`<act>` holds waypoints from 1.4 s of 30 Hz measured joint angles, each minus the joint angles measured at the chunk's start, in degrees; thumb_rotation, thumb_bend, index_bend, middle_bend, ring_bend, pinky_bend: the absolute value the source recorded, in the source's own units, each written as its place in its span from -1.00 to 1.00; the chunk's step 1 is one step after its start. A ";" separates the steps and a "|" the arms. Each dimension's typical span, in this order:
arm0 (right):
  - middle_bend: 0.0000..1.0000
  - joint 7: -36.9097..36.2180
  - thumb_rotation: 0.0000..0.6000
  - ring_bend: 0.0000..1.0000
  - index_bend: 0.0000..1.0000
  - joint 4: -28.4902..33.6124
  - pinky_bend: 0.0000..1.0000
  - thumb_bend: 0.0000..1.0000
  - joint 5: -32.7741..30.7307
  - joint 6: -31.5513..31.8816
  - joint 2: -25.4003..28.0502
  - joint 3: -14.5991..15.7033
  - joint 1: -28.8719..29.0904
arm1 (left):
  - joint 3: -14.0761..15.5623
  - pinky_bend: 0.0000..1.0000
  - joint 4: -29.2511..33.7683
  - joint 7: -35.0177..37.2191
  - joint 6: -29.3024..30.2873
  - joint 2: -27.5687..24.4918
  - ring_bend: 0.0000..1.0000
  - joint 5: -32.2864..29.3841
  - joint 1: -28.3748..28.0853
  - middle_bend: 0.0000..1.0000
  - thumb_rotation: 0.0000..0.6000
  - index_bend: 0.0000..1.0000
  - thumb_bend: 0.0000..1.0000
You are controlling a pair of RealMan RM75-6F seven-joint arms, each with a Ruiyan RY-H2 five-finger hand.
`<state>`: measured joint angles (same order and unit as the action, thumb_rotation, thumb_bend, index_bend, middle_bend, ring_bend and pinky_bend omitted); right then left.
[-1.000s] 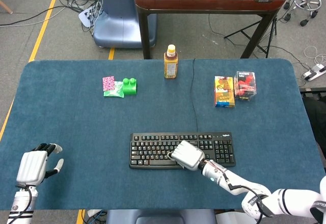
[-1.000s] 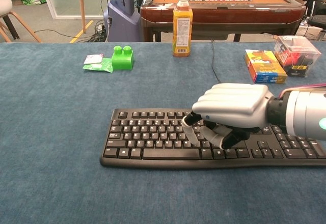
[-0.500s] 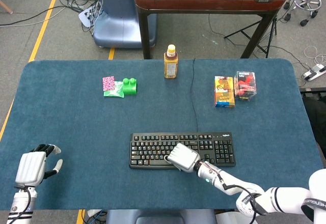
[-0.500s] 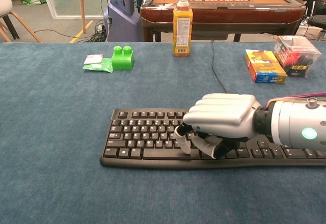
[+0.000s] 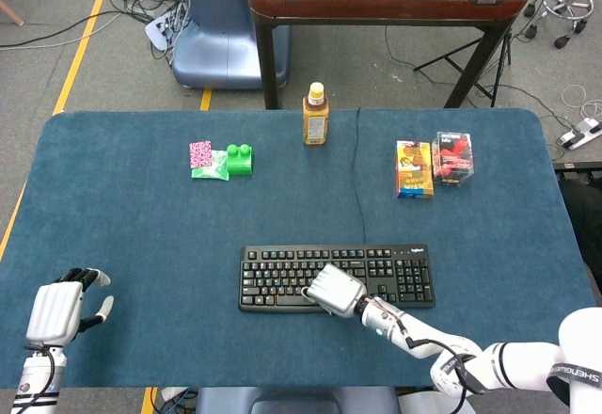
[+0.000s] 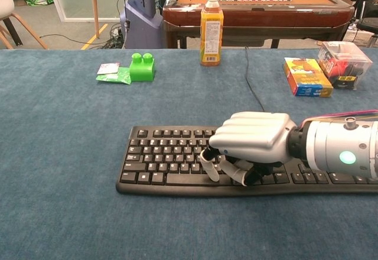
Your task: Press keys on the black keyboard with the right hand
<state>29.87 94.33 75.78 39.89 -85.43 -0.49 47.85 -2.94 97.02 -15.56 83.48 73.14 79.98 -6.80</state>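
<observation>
Here, the black full-size computer keyboard (image 5: 337, 278) lies flat on the dark blue felt-covered table (image 5: 141, 235), in the lower middle of the head view and across the lower centre of the chest view (image 6: 236, 159). Its thin black cable (image 5: 360, 179) runs straight away from its far edge toward the top of the frame. The silver-shelled right hand (image 6: 251, 145) sits over the middle of the keyboard, palm down, with its fingers curled under and holding nothing; one pale fingertip (image 6: 208, 168) points down onto the lower key rows, next to the long space bar. In the head view the same hand (image 5: 331, 289) covers the keyboard's near edge, its arm coming in from the lower right.

Well apart, in the lower left corner of the head view, the left hand (image 5: 58, 309) hovers at the table's near edge, empty, with its dark fingers loosely apart.

Along the far side of the table stands an upright orange-drink bottle with a yellow cap (image 5: 315, 115). To its left lie a green toy building block (image 5: 239, 158) and, touching it, a pink-and-green sachet (image 5: 205, 159). To the right of the cable sit a yellow-and-blue printed carton (image 5: 414, 169) and, just beside it, a clear plastic box with red contents (image 5: 453, 157).
</observation>
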 measured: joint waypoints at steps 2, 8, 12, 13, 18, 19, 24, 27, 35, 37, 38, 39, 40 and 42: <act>1.00 0.08 1.00 1.00 -0.12 -0.04 1.00 1.00 -0.27 0.06 -0.08 0.13 0.17 | -0.01 -0.06 -0.05 0.04 -0.01 0.04 -0.33 -0.01 0.01 -0.07 1.00 -0.06 -0.41; 1.00 -1.38 1.00 1.00 -0.28 1.69 1.00 1.00 1.57 2.83 1.13 0.11 -0.43 | -0.08 -0.06 -0.01 0.20 -0.05 -0.06 -0.33 -0.02 0.03 -0.07 1.00 -0.06 -0.41; 0.89 -3.47 1.00 0.92 -0.41 3.71 1.00 1.00 4.90 6.98 3.28 0.19 -1.78 | -0.14 -0.06 -0.04 -0.05 -0.24 0.02 -0.33 -0.05 -0.10 -0.07 1.00 -0.06 -0.41; 0.84 -3.91 1.00 0.88 -0.41 4.25 1.00 1.00 5.73 8.03 4.01 0.26 -2.18 | -0.15 -0.06 -0.03 -0.13 -0.24 0.08 -0.33 -0.01 -0.14 -0.07 1.00 -0.06 -0.41; 0.45 -4.84 1.00 0.56 -0.41 7.41 1.00 0.54 8.65 13.51 9.18 1.09 -5.11 | -0.33 -0.06 0.26 -0.45 -0.15 0.11 -0.32 0.24 -0.31 -0.06 1.00 -0.06 -0.41; 0.41 -4.64 1.00 0.51 -0.41 7.82 1.00 0.47 8.94 14.48 10.02 1.27 -5.72 | -0.38 -0.06 0.28 -0.48 -0.17 0.11 -0.32 0.25 -0.37 -0.05 1.00 -0.06 -0.41; -0.12 -2.82 1.00 -0.17 -0.42 10.34 0.74 0.03 9.63 20.18 14.12 2.54 -10.14 | -0.56 -0.06 0.20 -0.66 -0.33 0.40 -0.31 0.51 -0.72 -0.05 1.00 -0.06 -0.41; -0.44 -2.09 1.00 -0.53 -0.46 12.04 0.17 0.00 9.22 23.31 16.49 3.36 -13.09 | -0.64 -0.06 0.31 -0.84 -0.20 0.60 -0.30 0.92 -0.88 -0.03 1.00 -0.06 -0.41; -0.49 -1.56 1.00 -0.59 -0.46 14.94 -0.13 0.00 8.68 32.28 20.80 4.82 -20.61 | -1.09 -0.05 0.72 -0.68 0.46 0.97 -0.29 2.63 -1.49 -0.01 1.00 -0.06 -0.41; -0.47 -2.26 1.00 -0.59 -0.46 15.01 -0.13 0.00 9.05 34.43 21.17 5.12 -22.39 | -1.27 -0.05 0.61 -0.15 0.66 1.21 -0.29 3.04 -1.66 -0.01 1.00 -0.06 -0.41; -0.47 -2.89 1.00 -0.59 -0.46 14.89 -0.13 0.00 9.40 35.85 21.30 5.34 -23.65 | -1.40 -0.06 0.42 0.23 0.65 1.39 -0.29 3.12 -1.83 -0.01 1.00 -0.06 -0.41; -0.47 -3.41 1.00 -0.59 -0.46 14.72 -0.13 0.00 9.67 36.89 21.35 5.51 -24.62 | -1.48 -0.06 0.26 0.35 0.54 1.47 -0.29 3.11 -1.97 -0.01 1.00 -0.06 -0.41; -0.47 -3.98 1.00 -0.59 -0.46 14.50 -0.13 0.00 9.91 37.87 21.38 5.69 -25.58 | -1.52 -0.06 0.18 0.40 0.34 1.51 -0.29 3.06 -2.08 -0.01 1.00 -0.06 -0.41; -0.47 -5.36 1.00 -0.59 -0.46 13.86 -0.13 0.00 10.35 39.86 21.32 6.08 -27.67 | -1.63 -0.06 0.05 0.65 -0.20 1.56 -0.29 2.86 -2.38 -0.01 1.00 -0.06 -0.41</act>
<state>24.51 108.19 86.13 79.74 -64.11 5.60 20.18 -4.57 97.07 -14.90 83.28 74.69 82.84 -9.18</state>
